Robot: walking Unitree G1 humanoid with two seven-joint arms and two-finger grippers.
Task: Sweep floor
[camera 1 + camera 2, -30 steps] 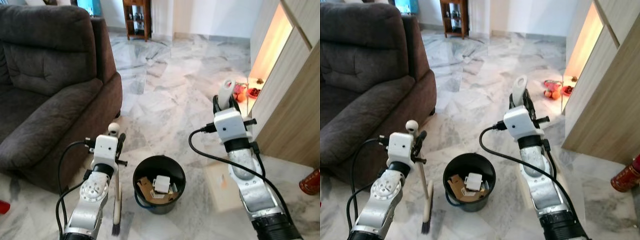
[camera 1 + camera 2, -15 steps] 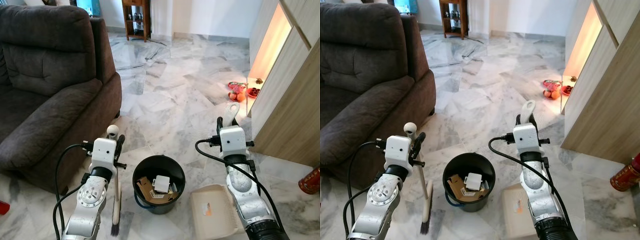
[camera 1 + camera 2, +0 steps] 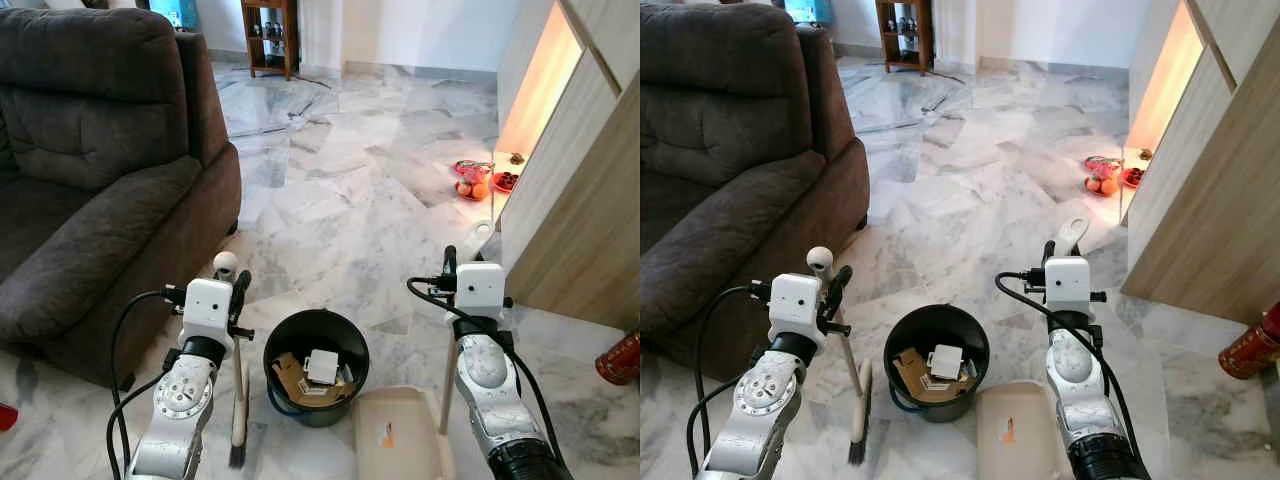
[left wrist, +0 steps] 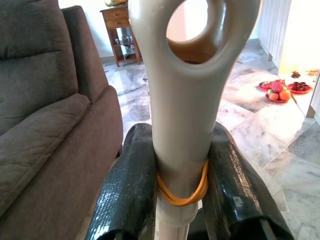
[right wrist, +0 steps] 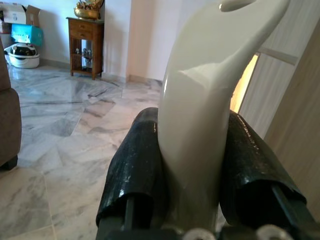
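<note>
Right gripper (image 5: 192, 165) clamping dustpan (image 3: 400, 440), bin (image 3: 315, 365) beside

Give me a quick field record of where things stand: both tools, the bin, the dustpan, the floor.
left tool: shut on the broom handle, beside the sofa
broom head: on the floor, left of the bin
right tool: shut on the dustpan handle
dustpan: flat on the floor, right of the bin
bin: black, holds cardboard and paper scraps
floor: marble; plates of fruit by the cabinet

Marble floor (image 3: 340, 200) carries a black bucket (image 3: 316, 362) (cardboard scraps inside), dustpan (image 3: 400, 445), brush (image 3: 238, 420) and sofa (image 3: 100, 190).
</note>
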